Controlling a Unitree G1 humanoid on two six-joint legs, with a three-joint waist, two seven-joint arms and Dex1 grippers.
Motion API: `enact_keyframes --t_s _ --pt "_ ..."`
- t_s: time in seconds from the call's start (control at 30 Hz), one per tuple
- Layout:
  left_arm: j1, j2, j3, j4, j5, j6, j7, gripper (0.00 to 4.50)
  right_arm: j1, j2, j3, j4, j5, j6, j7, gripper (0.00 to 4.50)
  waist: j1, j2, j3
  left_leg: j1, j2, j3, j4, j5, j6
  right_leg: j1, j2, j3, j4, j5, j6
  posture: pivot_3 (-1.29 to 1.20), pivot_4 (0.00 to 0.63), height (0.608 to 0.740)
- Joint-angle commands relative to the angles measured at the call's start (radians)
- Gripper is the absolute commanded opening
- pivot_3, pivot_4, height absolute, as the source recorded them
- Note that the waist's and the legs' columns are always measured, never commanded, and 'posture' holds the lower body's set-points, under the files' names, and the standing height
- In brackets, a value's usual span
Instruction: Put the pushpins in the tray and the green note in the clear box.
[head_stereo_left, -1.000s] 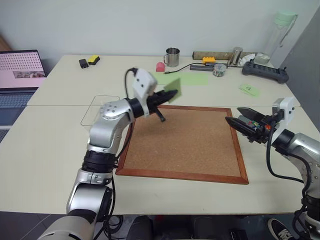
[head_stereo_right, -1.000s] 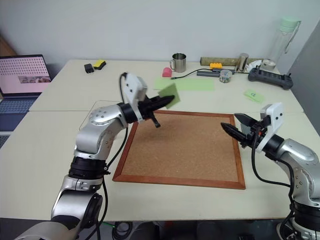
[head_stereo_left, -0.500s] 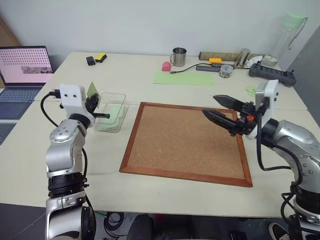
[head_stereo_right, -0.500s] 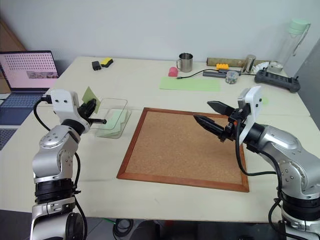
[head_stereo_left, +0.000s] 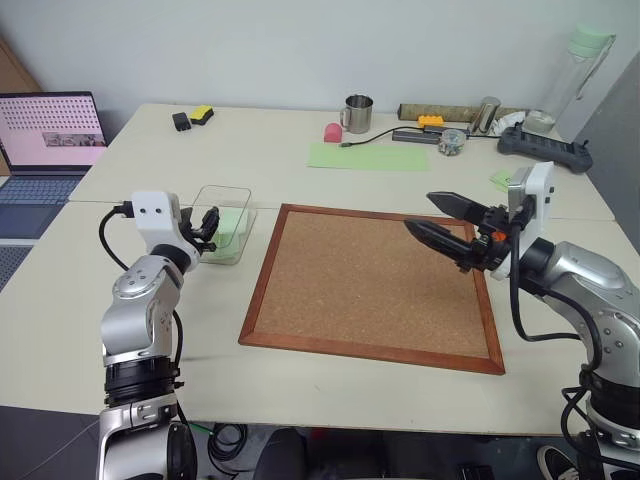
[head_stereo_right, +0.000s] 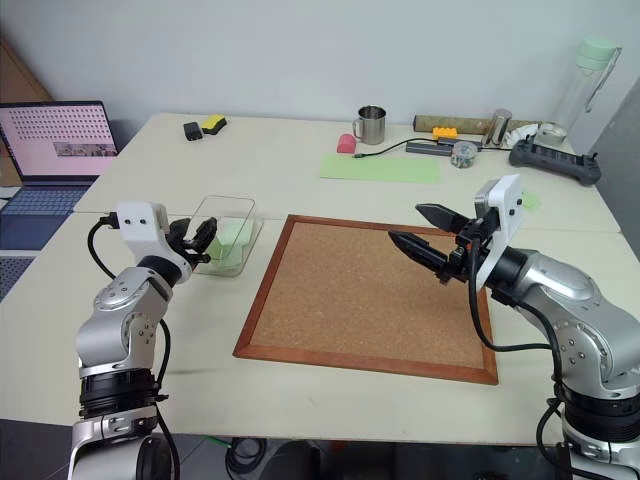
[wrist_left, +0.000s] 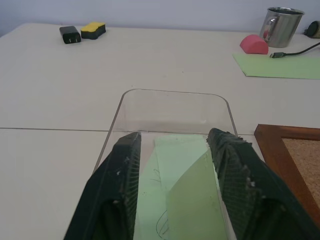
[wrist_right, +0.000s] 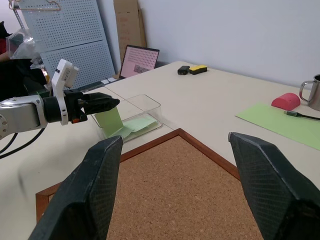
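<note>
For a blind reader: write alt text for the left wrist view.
The left hand, its two black fingers spread apart, points into the clear box, where a green note leans between them above other pale green paper. Beyond stand a metal mug and a pink lump.

A transparent clear box (head_stereo_left: 224, 222) at the left holds a pale green note (wrist_left: 192, 192). Right of it lies a speckled tan cork board (head_stereo_left: 373, 283) in a reddish-brown wooden frame. At the far side sit a long light green sheet (head_stereo_left: 365, 156), a pink lump (head_stereo_left: 333, 132), a silver steel mug (head_stereo_left: 358, 113) and a yellow-and-black pair of small blocks (head_stereo_left: 191, 118). The table (head_stereo_left: 300, 390) is cream.
</note>
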Motion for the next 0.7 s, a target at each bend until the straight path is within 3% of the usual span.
enact_keyframes --t_s 0.03,0.2,0.43,0.7 --pt "-0.080 0.041 0.022 -0.027 -0.016 -0.045 -0.005 3.47 -0.008 -0.004 -0.018 -0.017 0.000 -0.032 -0.012 3.54 0.001 0.000 0.000 0.000 0.000 0.000 0.000 0.000 0.000 0.000 0.000 0.000 0.000 0.000 0.000 0.00 0.150 0.740" --pt "-0.135 0.072 -0.023 -0.030 -0.044 -0.057 -0.093 4.47 0.001 0.003 -0.019 0.034 -0.070 -0.084 -0.044 3.54 0.000 0.000 0.000 0.000 0.000 0.000 0.000 0.000 0.000 0.000 0.000 0.000 0.000 0.000 0.000 0.00 0.150 0.740" --pt "-0.061 0.235 -0.308 -0.170 -0.070 0.050 -0.492 4.47 0.148 -0.104 0.034 0.085 -0.190 -0.163 0.072 3.54 -0.001 0.000 0.000 -0.001 0.000 0.002 -0.001 0.000 0.000 -0.001 0.000 0.000 -0.002 0.000 0.000 0.00 0.150 0.740" --pt "0.007 0.293 -0.360 -0.190 -0.096 0.081 -0.643 4.47 0.251 -0.135 0.022 0.079 -0.215 -0.206 0.137 3.54 -0.017 0.000 0.000 0.000 0.000 0.003 -0.001 0.000 0.000 -0.002 0.002 0.003 0.000 0.000 0.000 0.00 0.150 0.740"
